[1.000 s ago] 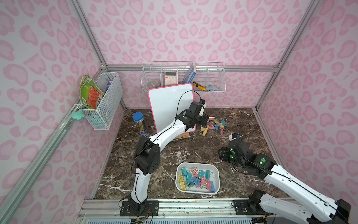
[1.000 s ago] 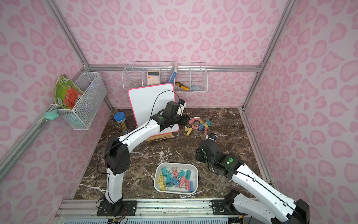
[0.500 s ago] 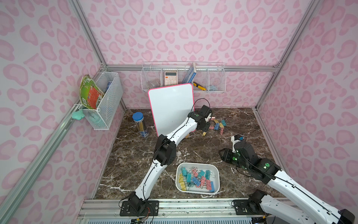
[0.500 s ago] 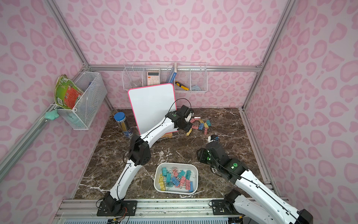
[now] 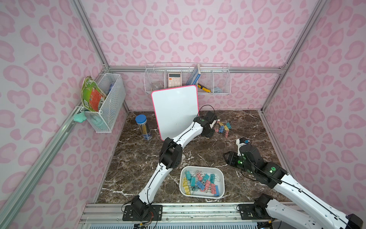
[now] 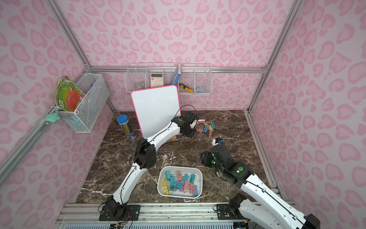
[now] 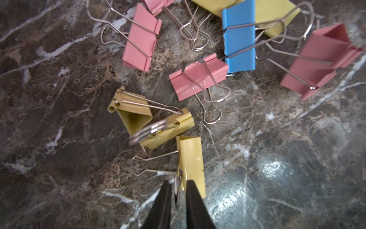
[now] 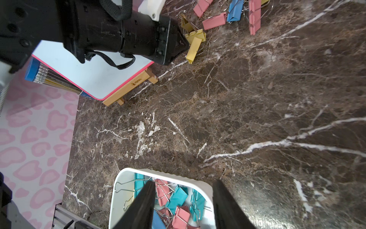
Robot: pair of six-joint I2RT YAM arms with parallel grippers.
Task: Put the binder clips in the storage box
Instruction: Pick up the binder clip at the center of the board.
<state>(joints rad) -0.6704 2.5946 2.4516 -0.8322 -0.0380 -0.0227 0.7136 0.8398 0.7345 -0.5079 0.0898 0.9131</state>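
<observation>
Pinching the wire handle of a yellow clip (image 7: pixel 192 162), the left gripper (image 7: pixel 178 184) has its jaws almost together, with only the thin silver loop between the black fingers (image 7: pixel 164 198). The clip's folded body sits just past the tips, a little to one side of them; whether it rests on the table (image 7: pixel 59 178) or hangs clear of it I cannot tell. Directly ahead of the tips lie two more yellow clips (image 7: pixel 168 128), touching each other. Farther ahead are pink clips (image 7: pixel 198 79) and a blue clip (image 7: pixel 239 39), some with handles crossing. In both top views this gripper (image 5: pixel 210 133) (image 6: pixel 190 134) is low at the near edge of the loose clips (image 5: pixel 223 127) (image 6: pixel 206 127), with the whiteboard (image 5: pixel 175 111) just behind its arm. The right gripper (image 8: pixel 184 182) stands about half open with nothing between its fingers. Below and just ahead of its tips lies a corner of the box (image 8: pixel 138 170), which holds a heap of teal, pink, blue and yellow clips. In a top view the right gripper (image 5: pixel 227 157) is just beside the box's far corner, well apart from the left gripper and the loose clips.
</observation>
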